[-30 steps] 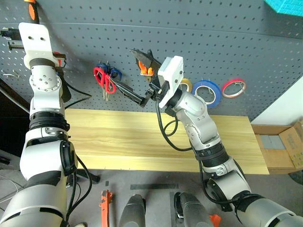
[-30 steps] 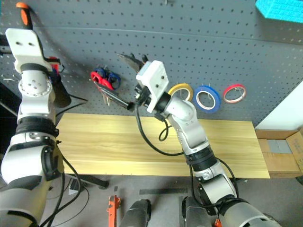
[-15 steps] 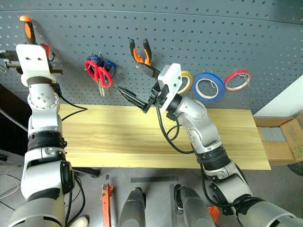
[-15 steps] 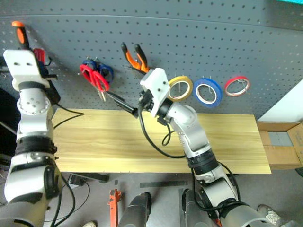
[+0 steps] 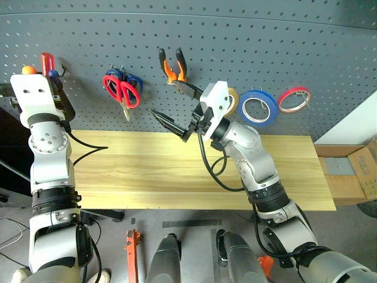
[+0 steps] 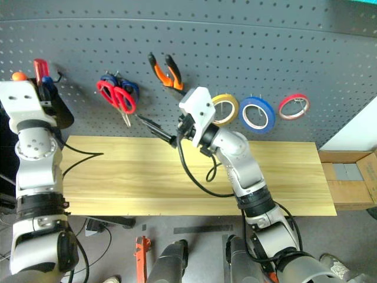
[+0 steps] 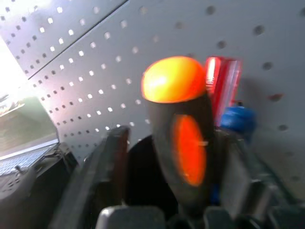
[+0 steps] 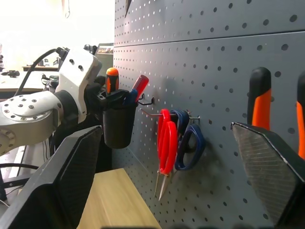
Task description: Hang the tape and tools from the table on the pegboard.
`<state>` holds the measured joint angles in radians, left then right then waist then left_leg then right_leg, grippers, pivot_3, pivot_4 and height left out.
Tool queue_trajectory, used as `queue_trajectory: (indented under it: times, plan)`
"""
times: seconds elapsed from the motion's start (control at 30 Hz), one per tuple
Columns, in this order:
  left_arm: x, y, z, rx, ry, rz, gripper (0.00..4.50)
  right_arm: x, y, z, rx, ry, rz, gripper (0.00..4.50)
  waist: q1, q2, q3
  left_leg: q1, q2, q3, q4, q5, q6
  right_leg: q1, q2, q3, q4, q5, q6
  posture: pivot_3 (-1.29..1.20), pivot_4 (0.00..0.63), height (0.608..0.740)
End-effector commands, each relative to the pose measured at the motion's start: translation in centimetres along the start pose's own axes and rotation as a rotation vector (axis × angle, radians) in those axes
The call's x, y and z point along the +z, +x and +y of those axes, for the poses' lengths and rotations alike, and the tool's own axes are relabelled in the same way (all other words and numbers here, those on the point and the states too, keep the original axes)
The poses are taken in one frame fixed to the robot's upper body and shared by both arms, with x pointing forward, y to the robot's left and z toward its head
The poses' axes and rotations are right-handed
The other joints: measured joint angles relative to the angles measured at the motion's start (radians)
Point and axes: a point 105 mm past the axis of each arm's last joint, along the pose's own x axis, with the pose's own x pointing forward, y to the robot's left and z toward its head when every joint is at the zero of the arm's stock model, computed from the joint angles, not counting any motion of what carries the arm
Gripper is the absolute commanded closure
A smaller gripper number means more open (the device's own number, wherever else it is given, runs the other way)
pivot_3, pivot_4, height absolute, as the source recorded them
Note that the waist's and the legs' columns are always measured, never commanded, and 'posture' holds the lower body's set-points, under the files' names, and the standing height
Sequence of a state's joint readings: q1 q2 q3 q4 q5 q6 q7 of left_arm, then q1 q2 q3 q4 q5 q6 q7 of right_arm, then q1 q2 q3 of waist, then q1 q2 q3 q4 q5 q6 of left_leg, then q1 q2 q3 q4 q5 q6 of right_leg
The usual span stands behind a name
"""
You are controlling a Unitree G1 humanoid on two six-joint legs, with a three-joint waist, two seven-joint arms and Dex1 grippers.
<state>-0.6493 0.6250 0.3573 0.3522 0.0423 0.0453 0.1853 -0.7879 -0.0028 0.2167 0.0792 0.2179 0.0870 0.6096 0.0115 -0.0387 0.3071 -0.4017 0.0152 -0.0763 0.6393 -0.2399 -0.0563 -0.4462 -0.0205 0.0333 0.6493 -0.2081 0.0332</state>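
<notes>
The orange-and-black screwdriver (image 7: 178, 138) stands upright in a black cup (image 8: 117, 128) on the pegboard (image 5: 265, 47), at its far left. My left gripper (image 7: 174, 138) is open around the handle, with a gap at one finger (image 7: 113, 155). My right gripper (image 5: 175, 106) hovers open and empty over the table (image 5: 147, 177), pointing at the board below the pliers (image 5: 172, 68). The red scissors (image 5: 125, 94) and the blue tape (image 5: 260, 107) hang on hooks.
A yellow roll (image 5: 232, 99) sits partly behind my right wrist and a red-pink roll (image 5: 293, 99) hangs further right. Blue scissors (image 5: 135, 82) share the red pair's hook. A red handle (image 5: 46, 62) also stands in the cup. A cardboard box (image 5: 353, 177) lies right of the table.
The whole view has tilted. The screwdriver handle stood well above my left wrist; now it has sunk into the cup so that just its orange top shows. The right arm has hardly moved.
</notes>
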Motion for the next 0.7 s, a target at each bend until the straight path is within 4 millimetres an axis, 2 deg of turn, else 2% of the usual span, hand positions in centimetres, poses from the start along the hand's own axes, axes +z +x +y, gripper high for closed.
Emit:
queue_trajectory:
  times: [0.03, 0.07, 0.33, 0.47, 0.6, 0.7]
  plan:
    - [1.6, 0.4, 0.7, 0.028, -0.022, -0.045, 0.27, 1.3, 0.0, 0.2, 0.012, -0.028, -0.045, 0.00, 0.003, 0.000, 0.000, 0.000, 0.000, 0.000, 0.000, 0.000, 0.000, 0.000, 0.000, 0.000, 0.000, 0.000, 0.000, 0.17, 0.325, 0.740]
    - [1.5, 0.4, 0.6, 0.029, -0.031, -0.042, 0.02, 1.3, 0.0, 0.2, 0.012, -0.029, -0.044, 0.00, 0.005, 0.000, 0.000, 0.000, 0.000, 0.000, 0.000, 0.000, 0.000, 0.000, 0.000, 0.000, 0.000, 0.000, 0.000, 0.17, 0.325, 0.740]
    - [1.4, -0.7, -1.0, -0.041, -0.149, -0.006, 0.02, 0.3, -1.0, 0.2, 0.031, -0.049, -0.002, 0.00, 0.014, -0.001, 0.000, 0.000, 0.000, 0.000, 0.000, 0.000, 0.000, 0.001, -0.001, 0.000, -0.001, 0.000, 0.000, 0.16, 0.295, 0.740]
    - [2.2, -2.0, -2.3, -0.116, -0.185, -0.017, 0.02, -0.3, -2.4, 0.4, 0.050, -0.063, 0.032, 0.00, 0.015, -0.001, -0.001, -0.001, 0.000, -0.001, 0.000, 0.000, 0.000, 0.001, -0.001, -0.001, -0.002, 0.000, 0.000, 0.17, 0.269, 0.740]
    - [2.8, -2.9, -2.5, -0.130, -0.181, -0.021, 0.02, -0.6, -4.2, 0.2, 0.045, -0.078, 0.066, 0.00, 0.014, -0.003, -0.003, -0.001, 0.000, -0.001, 0.000, 0.000, -0.001, 0.001, -0.001, -0.001, -0.002, 0.000, 0.000, 0.17, 0.230, 0.740]
    - [2.6, -4.2, -4.1, -0.222, -0.166, -0.006, 0.02, -0.8, -5.7, 0.3, 0.039, -0.087, 0.095, 0.00, 0.014, -0.004, -0.006, -0.001, 0.000, -0.001, 0.000, 0.000, -0.001, 0.001, -0.001, -0.002, -0.002, 0.000, 0.000, 0.17, 0.207, 0.740]
